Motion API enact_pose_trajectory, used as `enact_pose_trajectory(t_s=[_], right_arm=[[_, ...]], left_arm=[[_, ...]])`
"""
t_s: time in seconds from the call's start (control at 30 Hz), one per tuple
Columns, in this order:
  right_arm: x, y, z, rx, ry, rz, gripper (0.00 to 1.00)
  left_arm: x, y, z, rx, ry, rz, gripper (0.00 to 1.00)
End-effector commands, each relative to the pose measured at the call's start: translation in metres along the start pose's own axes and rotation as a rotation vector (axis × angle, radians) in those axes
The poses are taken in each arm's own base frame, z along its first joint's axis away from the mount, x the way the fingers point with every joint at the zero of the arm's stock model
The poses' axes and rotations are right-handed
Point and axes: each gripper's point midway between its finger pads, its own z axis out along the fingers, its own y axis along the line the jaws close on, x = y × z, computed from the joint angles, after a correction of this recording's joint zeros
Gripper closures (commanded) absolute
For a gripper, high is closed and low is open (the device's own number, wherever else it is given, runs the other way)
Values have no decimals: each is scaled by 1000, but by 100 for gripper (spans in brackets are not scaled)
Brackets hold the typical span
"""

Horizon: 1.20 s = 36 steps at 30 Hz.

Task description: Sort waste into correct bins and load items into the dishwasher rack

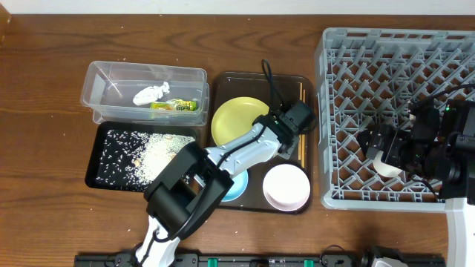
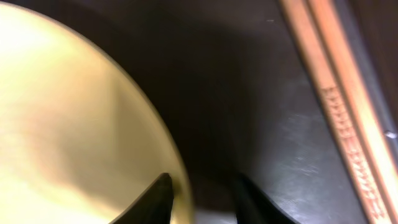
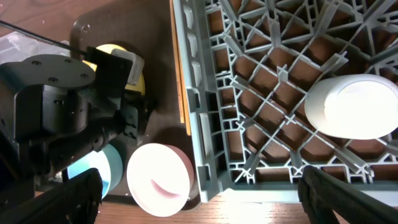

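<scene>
The left claw (image 1: 288,135) sits low at the right edge of the plate (image 1: 237,119). Its jaws are narrowly parted, one finger (image 2: 158,199) over the plate and the other over the brown tray (image 1: 249,84), with the rim between them and not gripped. The plate lies in the far part of that tray. The chopsticks (image 1: 301,93) lie along the tray's right side, the white bowl (image 1: 286,185) at its near right, and the blue bowl (image 1: 237,189) is half hidden under the arm.

The right claw (image 1: 380,145) hangs over the rack (image 1: 393,33), jaws wide and holding nothing. The cup (image 3: 351,106) rests in the rack's near middle part.

At far left on the table (image 1: 44,74), the tub (image 1: 100,81) holds the tissue (image 1: 148,94) and wrapper (image 1: 178,106). Just near of it, the black tray (image 1: 96,159) holds the rice (image 1: 156,152).
</scene>
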Motion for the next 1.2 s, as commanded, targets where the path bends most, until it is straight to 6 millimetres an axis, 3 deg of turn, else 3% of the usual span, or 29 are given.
enact_pose_trajectory(t_s=[0.0,0.03,0.07,0.37,0.53,0.67,0.7,0.73,0.9,1.03,1.17], right_arm=[[-1,-1,-1,2,-4,-11,1],[-1,-1,-1,2,-4,-10,1],[-1,-1,-1,2,-4,-11,1],[-1,-1,-1,2,-4,-10,1],[-1,-1,-1,2,-4,-10,1],[-1,-1,-1,3,-3,-10,1],[0,-1,-1,3,-1,-9,1],[0,-1,-1,3,0,-9,1],[0,-1,-1,3,1,-12,1],[-1,-1,-1,3,-2,-13,1],[0,-1,-1,3,-1,-13,1]], left_arm=[[7,3,8,-11,28,15,81],[6,2,8,-6,28,14,92],[5,1,6,-1,28,14,94],[-23,0,-42,34,-79,-1,94],[-21,1,-43,33,-73,0,94],[-18,-4,-41,57,-59,4,83],[-18,-5,-41,60,-58,4,67],[-18,-6,-41,64,-58,4,60],[-11,-1,-54,60,-26,4,56],[-19,8,-94,68,-64,-37,50],[-27,29,-148,25,-163,-57,39]])
